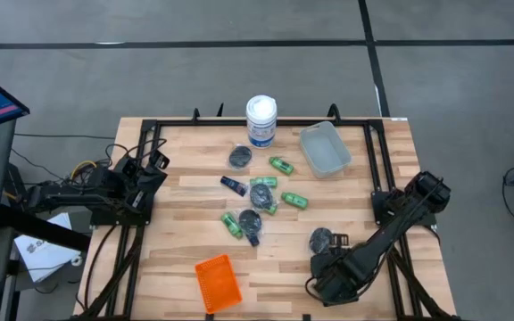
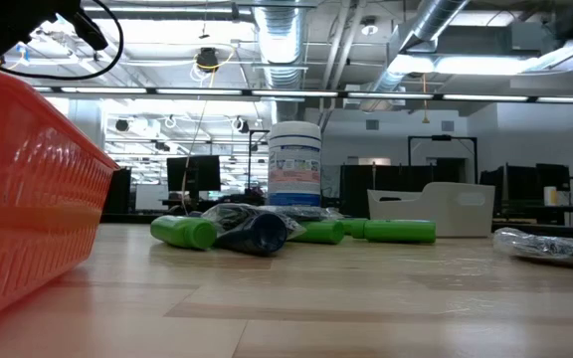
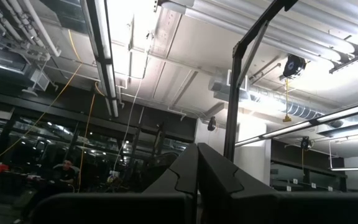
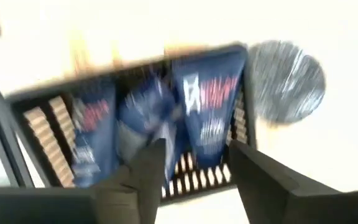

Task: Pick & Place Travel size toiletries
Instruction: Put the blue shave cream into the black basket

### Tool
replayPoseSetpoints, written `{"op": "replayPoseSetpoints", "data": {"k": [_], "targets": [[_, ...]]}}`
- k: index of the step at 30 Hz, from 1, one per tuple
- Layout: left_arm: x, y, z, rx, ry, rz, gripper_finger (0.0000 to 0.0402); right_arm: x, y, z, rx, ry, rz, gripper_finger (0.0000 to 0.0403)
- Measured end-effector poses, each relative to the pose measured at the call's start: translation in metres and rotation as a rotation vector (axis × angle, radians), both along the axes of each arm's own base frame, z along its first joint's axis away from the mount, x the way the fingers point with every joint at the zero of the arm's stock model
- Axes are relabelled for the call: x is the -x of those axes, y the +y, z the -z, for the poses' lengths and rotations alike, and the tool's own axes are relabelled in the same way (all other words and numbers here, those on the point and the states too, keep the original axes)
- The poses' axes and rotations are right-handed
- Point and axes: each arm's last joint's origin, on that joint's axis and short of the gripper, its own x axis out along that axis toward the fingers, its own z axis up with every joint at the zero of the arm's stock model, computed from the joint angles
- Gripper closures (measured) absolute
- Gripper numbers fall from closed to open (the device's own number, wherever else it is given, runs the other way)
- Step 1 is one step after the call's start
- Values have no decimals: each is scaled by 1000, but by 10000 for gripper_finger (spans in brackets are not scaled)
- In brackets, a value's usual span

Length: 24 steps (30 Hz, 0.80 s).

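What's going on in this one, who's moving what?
The right gripper hangs over a black tray near the table's front right, fingers apart. Dark blue tubes already lie in that tray, and a wrapped grey puck sits on the table just outside it. More green bottles, tubes and pucks lie loose at mid-table. The left gripper waits shut at the table's left edge.

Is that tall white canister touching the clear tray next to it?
Apart. The high view shows a strip of bare wood between the white canister and the clear tray.
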Motion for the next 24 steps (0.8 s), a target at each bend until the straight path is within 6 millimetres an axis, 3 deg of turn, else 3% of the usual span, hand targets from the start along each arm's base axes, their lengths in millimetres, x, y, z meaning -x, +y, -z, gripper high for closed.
{"op": "replayPoseSetpoints", "data": {"k": [9, 16, 24], "targets": [[0, 0, 0, 3, 0, 2, 401, -14, -8, -4, 32, -68, -11, 394], [0, 0, 0, 12, 1, 11, 401, -20, -13, -3, 59, -98, 18, 383], [0, 0, 0, 23, 3, 20, 401, -25, 1, 33, 87, 3, -4, 394]]}}
